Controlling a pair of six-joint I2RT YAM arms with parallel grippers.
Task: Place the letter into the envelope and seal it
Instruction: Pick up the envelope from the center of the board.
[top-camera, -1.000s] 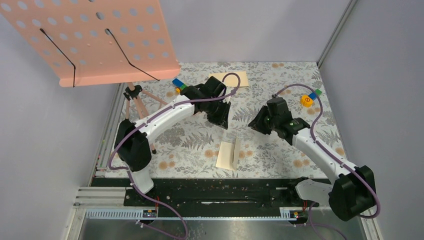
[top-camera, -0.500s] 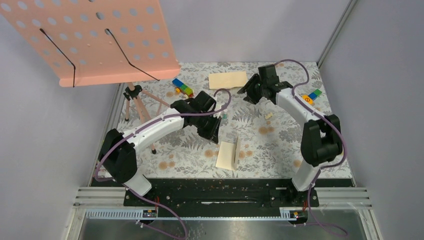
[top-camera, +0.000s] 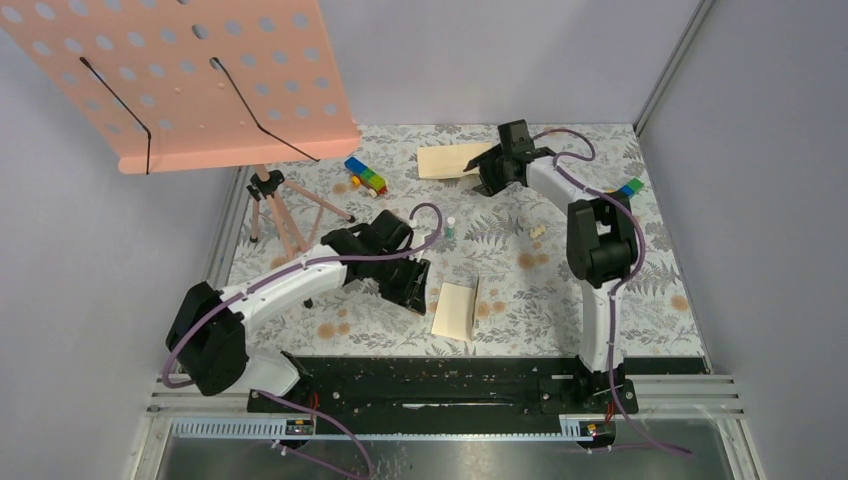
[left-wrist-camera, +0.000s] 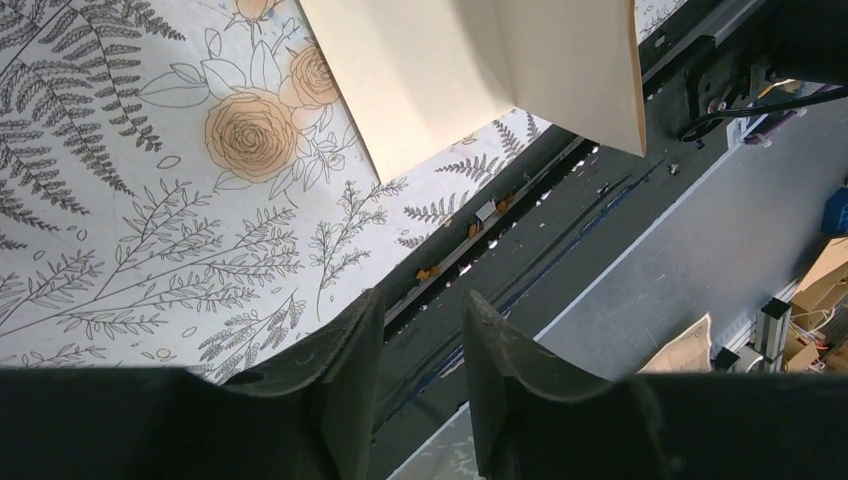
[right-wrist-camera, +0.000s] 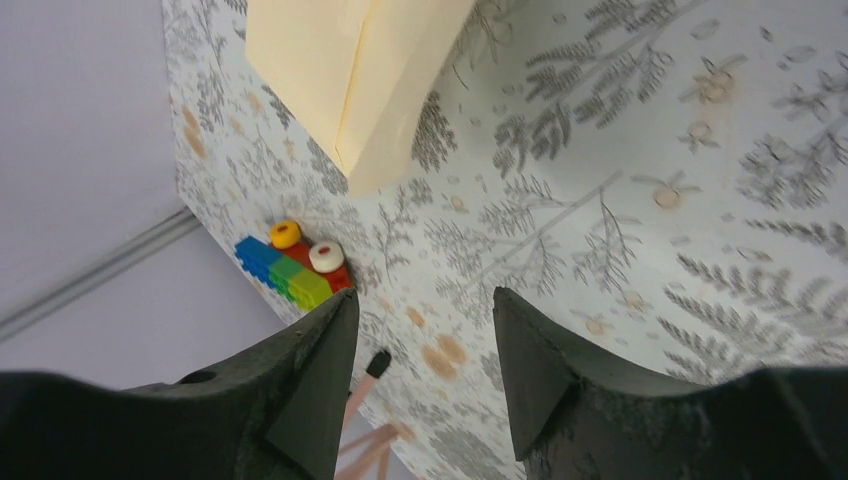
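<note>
On the left wrist feed the letter (left-wrist-camera: 470, 70) runs off the top edge, so I can't see its far side. The right wrist feed cuts the envelope (right-wrist-camera: 350, 70) the same way. From above, the right tool (top-camera: 478, 172) covers the envelope's right end, and the pale bits (top-camera: 538, 232) on the desk (top-camera: 640, 270) are too small to name.

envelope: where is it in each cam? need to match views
Top external: envelope upper centre, at the far side.
Left wrist: not in it; the cream sheet at the top is the letter.
Right wrist: envelope at the top, left of centre.
Shared landmark: the toy blocks, just left of the envelope from above and below it in the right wrist view; not in the left wrist view.
</note>
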